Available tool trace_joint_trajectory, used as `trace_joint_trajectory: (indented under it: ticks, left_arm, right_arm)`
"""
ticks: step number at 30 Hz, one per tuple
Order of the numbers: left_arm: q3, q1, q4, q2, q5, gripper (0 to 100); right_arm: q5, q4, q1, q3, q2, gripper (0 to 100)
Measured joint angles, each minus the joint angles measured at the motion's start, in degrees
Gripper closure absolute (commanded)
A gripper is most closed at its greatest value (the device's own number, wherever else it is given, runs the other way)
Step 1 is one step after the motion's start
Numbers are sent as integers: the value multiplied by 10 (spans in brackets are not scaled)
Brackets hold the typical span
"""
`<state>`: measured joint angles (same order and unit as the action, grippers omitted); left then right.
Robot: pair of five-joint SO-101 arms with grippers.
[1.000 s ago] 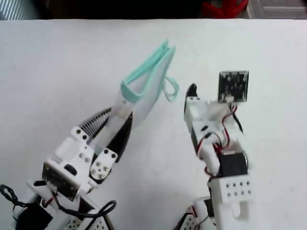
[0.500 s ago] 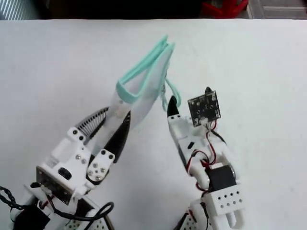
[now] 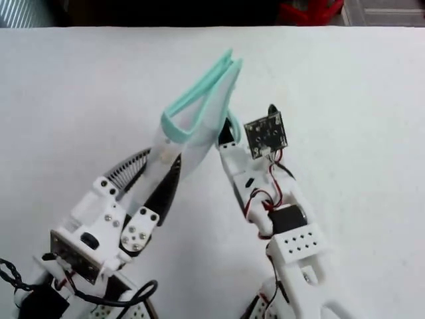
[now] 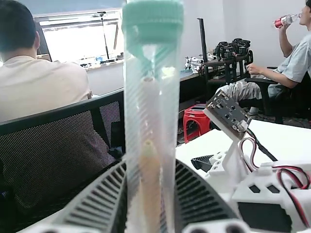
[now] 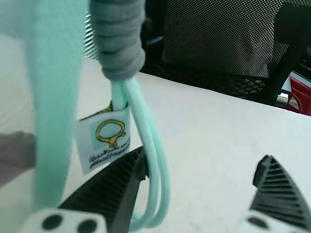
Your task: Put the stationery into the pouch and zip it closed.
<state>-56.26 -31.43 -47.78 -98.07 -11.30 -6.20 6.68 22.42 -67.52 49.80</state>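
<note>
A translucent pouch (image 3: 199, 126) with mint green trim is held up off the white table (image 3: 345, 80), slanting away from me, and my left gripper (image 3: 163, 159) is shut on its lower end. In the left wrist view the pouch (image 4: 151, 97) stands between the fingers (image 4: 199, 199), and a tan stick-like shape (image 4: 148, 170) shows through its wall. My right gripper (image 3: 242, 126) is open right beside the pouch's far end. In the right wrist view the pouch's mint cord loop (image 5: 146, 145) hangs from a grey zip pull (image 5: 119, 39), between the open fingers (image 5: 269, 179), with a white label (image 5: 104, 138) beside it.
Both arms stand close together over the near middle of the table. The right arm's camera board (image 3: 265, 133) sits just right of the pouch. Bare table extends to the left, right and far side. Chairs and seated people are in the room behind.
My right arm has swung left and forward, bringing its open gripper up against the pouch's cord loop. The left arm and pouch shifted slightly, then held still.
</note>
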Motion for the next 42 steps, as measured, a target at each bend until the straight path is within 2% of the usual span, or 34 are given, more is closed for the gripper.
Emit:
trace_joint_trajectory:
  ticks: [10,12,15,16,18,24,31,35,42]
  left_arm:
    - [0,-25,0,0,-2,975]
    - [0,-27,0,0,0,975]
    - [0,-27,-8,0,0,975]
    - [0,-29,-13,0,0,975]
    - [0,-29,-23,0,0,975]
    - [-30,-31,-23,-10,0,975]
    - [-149,0,40,1,-20,975]
    - [-178,16,49,2,-21,975]
    - [-193,15,51,0,-21,975]
  right_arm:
    - [0,-61,-10,4,-84,680]
    - [0,-64,-11,24,-120,762]
    - [0,-62,-25,65,-164,957]
    - [0,-62,-35,77,-171,991]
    - [0,-62,-59,99,-171,958]
    - [0,-56,-119,120,-113,979]
    - [0,28,-152,123,61,979]
    - [0,48,-178,123,147,979]
    - [0,96,-182,193,186,979]
